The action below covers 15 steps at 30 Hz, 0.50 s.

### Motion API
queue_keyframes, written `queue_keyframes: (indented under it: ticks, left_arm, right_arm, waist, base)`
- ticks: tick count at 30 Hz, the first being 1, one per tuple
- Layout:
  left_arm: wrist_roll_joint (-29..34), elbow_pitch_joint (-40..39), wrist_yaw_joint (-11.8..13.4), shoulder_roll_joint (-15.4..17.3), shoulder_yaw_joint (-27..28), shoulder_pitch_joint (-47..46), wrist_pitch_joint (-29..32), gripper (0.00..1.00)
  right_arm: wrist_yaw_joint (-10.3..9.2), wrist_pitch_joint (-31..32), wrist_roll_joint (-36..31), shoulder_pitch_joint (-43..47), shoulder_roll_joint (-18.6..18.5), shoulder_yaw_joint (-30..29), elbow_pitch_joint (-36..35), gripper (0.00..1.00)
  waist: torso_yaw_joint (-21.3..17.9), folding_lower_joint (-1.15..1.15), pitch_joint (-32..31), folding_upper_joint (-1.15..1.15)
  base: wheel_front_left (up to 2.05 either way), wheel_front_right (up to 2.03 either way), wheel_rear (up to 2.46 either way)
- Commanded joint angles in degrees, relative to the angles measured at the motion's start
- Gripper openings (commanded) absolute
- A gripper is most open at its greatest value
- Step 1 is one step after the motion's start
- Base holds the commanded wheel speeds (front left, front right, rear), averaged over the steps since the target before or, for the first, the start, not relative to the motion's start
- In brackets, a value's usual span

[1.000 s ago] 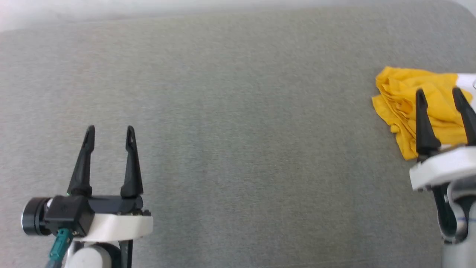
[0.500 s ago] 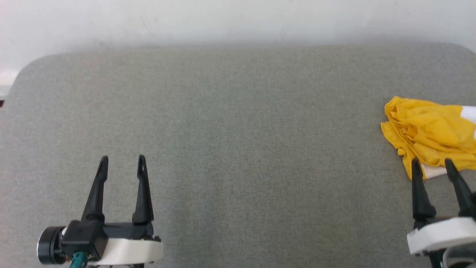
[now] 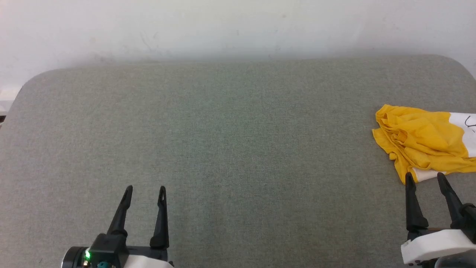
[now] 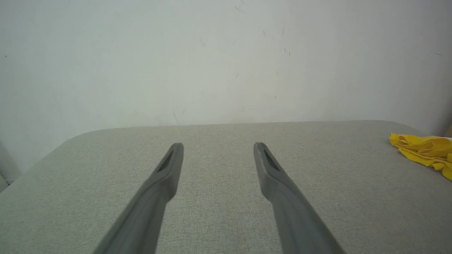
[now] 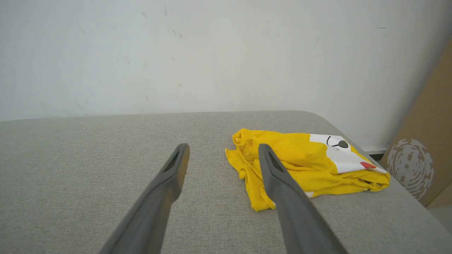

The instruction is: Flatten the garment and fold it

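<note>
Crumpled yellow T-shirt (image 3: 420, 145) at the right edge of a grey fabric surface (image 3: 238, 149).
It lies bunched, with a white printed patch on its right part. The right gripper (image 3: 425, 176) hovers just near of it, fingers spread and empty. The left gripper (image 3: 145, 190), likewise spread and empty, is well apart at the near left.

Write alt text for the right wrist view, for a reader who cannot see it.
A crumpled yellow garment with a white printed patch lies bunched on a grey fabric surface, near its right end. The right gripper is open and empty in the foreground, fingers pointing toward the garment's left edge. A pale wall stands behind; a brown board stands at far right.
</note>
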Motion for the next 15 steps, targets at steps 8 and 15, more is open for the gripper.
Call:
queue_keyframes:
  ticks: [8, 15]
  left_arm:
    - [-1.29, -0.06, -1.81, -1.65, 0.91, -0.66, -0.27, 1.0]
    - [-0.88, 0.04, -2.26, -2.08, 1.81, -0.72, -0.27, 1.0]
  right_arm:
    - [-0.12, -1.29, -0.56, -1.87, 0.18, 0.05, 0.61, 1.0]
    - [-0.12, -1.13, -0.56, -2.1, 0.18, -0.16, 0.43, 1.0]
  waist:
    - [-0.22, 0.0, 0.73, 0.0]
    - [-0.62, 0.0, 0.75, 0.0]
  base:
    - [0.0, 0.0, 0.0]
    - [0.0, 0.0, 0.0]
